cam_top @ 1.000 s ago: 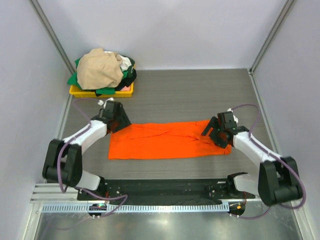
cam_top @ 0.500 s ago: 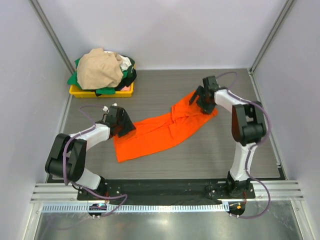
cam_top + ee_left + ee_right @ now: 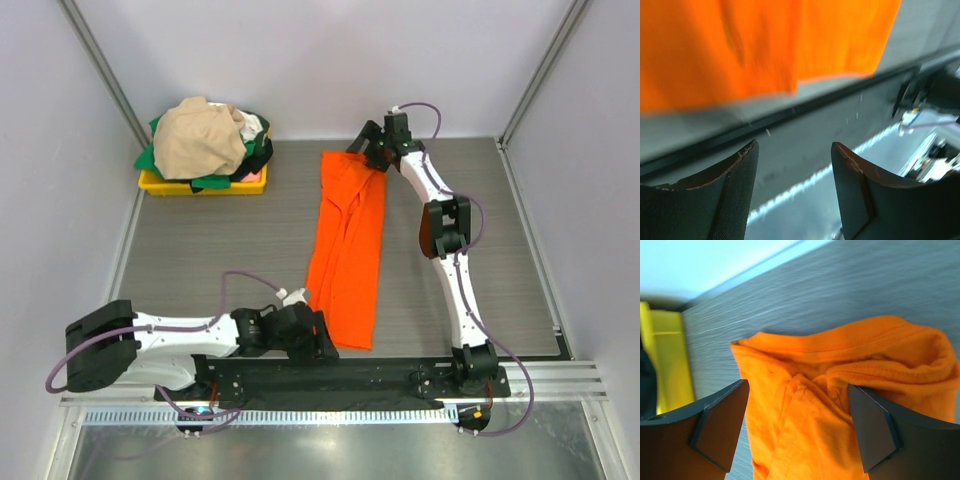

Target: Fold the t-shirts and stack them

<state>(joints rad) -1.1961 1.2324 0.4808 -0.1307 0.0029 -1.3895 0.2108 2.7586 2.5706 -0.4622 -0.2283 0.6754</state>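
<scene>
Top external view: we log orange t-shirt [image 3: 348,250], long axis near-to-far on surface [image 3: 230,240]
Left tool [image 3: 322,340]: jaws parted, empty, beside near hem
Right tool [image 3: 368,152]: jaws parted over far end

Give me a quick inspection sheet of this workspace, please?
Surface: grey wood-grain table.
Job's things: orange t-shirt lies in a long strip, near to far; beige t-shirt tops a pile of others.
Clutter: yellow bin under the pile, far left corner.
Grippers: left gripper open beside the shirt's near end; right gripper open over its far end.
Cables: purple cables loop off both arms.
Surroundings: pale walls, black beam and metal framing along the near edge.
</scene>
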